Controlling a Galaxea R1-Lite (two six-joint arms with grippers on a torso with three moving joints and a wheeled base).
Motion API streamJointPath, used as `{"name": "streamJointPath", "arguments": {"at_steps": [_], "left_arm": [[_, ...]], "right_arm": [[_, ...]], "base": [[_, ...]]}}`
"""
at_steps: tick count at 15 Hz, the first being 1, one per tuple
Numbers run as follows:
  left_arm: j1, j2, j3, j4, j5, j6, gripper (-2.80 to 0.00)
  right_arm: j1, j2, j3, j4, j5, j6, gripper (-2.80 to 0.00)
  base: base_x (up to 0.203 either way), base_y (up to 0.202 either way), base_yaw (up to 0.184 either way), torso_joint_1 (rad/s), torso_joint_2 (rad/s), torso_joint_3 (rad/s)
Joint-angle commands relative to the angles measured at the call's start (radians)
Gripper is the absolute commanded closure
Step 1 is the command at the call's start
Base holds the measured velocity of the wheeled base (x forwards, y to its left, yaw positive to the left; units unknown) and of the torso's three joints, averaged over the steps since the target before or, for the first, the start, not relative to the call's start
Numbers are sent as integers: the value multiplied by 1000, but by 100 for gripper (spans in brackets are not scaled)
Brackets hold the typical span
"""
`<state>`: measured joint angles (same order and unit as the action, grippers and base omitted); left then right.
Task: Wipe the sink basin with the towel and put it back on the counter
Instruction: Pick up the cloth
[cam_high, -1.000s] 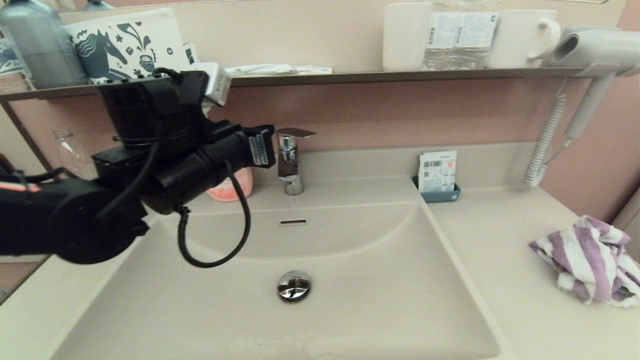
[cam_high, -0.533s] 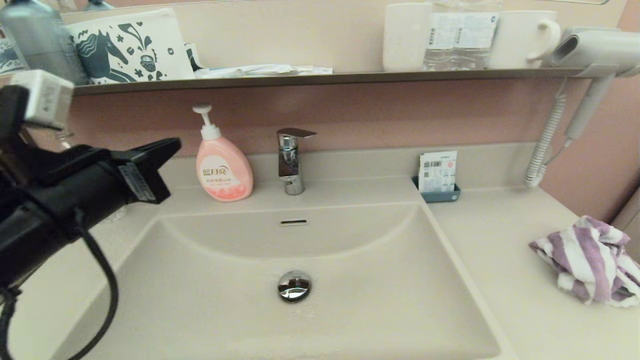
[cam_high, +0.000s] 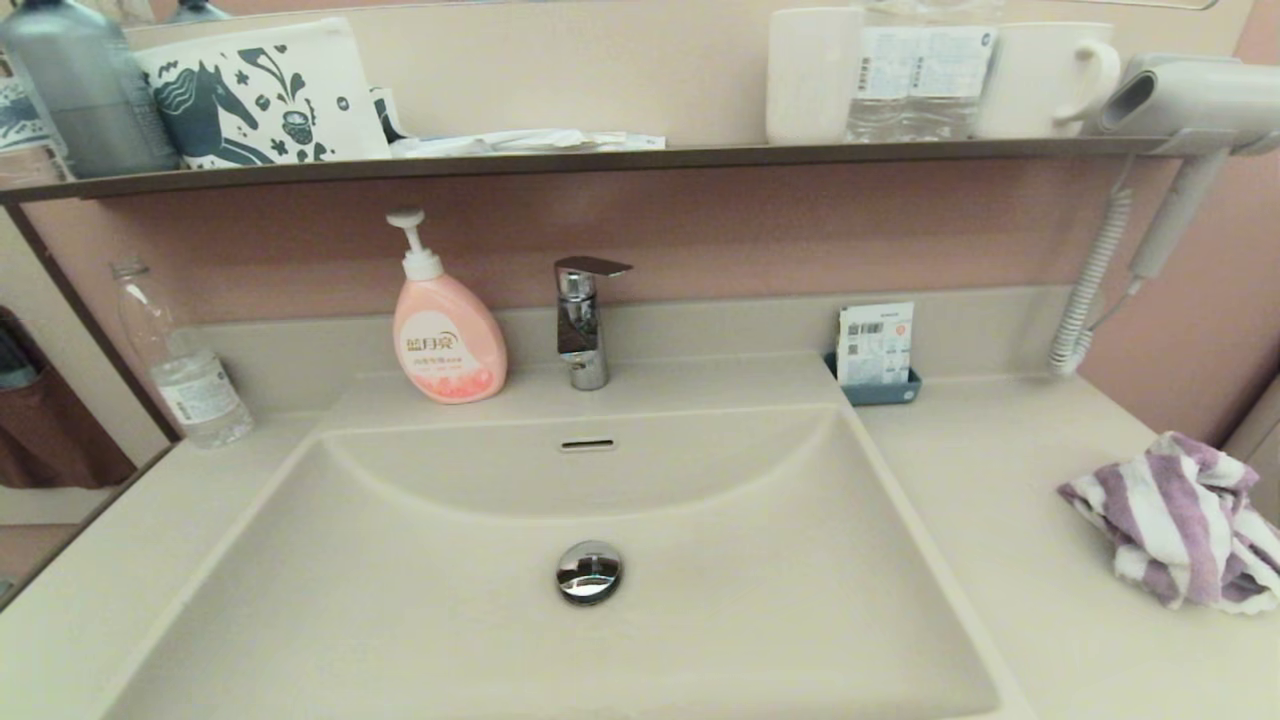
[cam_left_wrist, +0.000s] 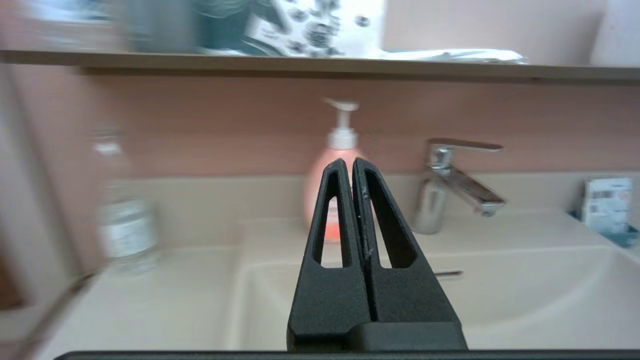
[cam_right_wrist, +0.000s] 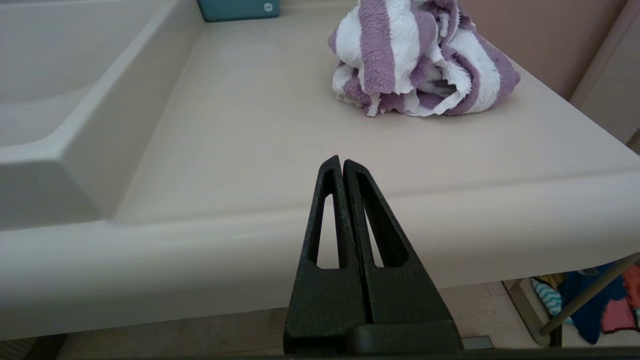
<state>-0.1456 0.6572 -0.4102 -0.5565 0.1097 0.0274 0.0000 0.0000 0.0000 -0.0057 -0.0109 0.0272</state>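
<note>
Towel (cam_high: 1175, 520): purple-and-white striped terry, lying crumpled in a loose heap on the worktop (cam_high: 985, 480), right of the sink basin (cam_high: 400, 610) and close to the worktop's right edge. Judged light, soft and fully compliant; pile looks fluffy and dry, so slip in the grip is thought unlikely. No stiff edge is offered. A raised fold at the top of the heap (cam_right_wrist: 385, 45) is judged the best place to be pinched, from above, so that several layers are gathered. If only an outer flap is taken, the cloth is expected to unfurl and trail.

Sink basin: no cloth is seen in it. Chrome drain plug (cam_high: 588, 571) is seated at mid-floor, overflow slot (cam_high: 587, 444) on the far wall. Tap (cam_high: 582, 320) and pink soap bottle (cam_high: 445, 325) stand on the far ledge; a clear water bottle (cam_high: 185, 375) stands far left. A small blue tray with a card (cam_high: 877, 350) is noted far of the towel.

Right end effector (cam_right_wrist: 341, 162): fingers pressed together, empty, held off the worktop's near edge, towel well beyond it. Left end effector (cam_left_wrist: 348, 164): likewise closed on nothing, aimed toward the soap bottle. Neither arm is seen in the head view.
</note>
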Motion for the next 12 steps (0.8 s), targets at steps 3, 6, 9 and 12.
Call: {"name": "streamJointPath", "arguments": {"at_steps": [3,6,9,12], "left_arm": [[84,-359,49,244,-26,-2,0],[136,-489,101,354,-95,-3,0],[143,-501,164,397,-117,-4,0],[144,-555,254,396,-161,-5,0]], "right_arm": [[0,0,0,0,0,0,0],[0,0,0,0,0,0,0],[0,0,0,0,0,0,0],[0,0,0,0,0,0,0]], "base": [[0,0,0,0,0,0],[0,0,0,0,0,0],[0,0,0,0,0,0],[0,0,0,0,0,0]]}}
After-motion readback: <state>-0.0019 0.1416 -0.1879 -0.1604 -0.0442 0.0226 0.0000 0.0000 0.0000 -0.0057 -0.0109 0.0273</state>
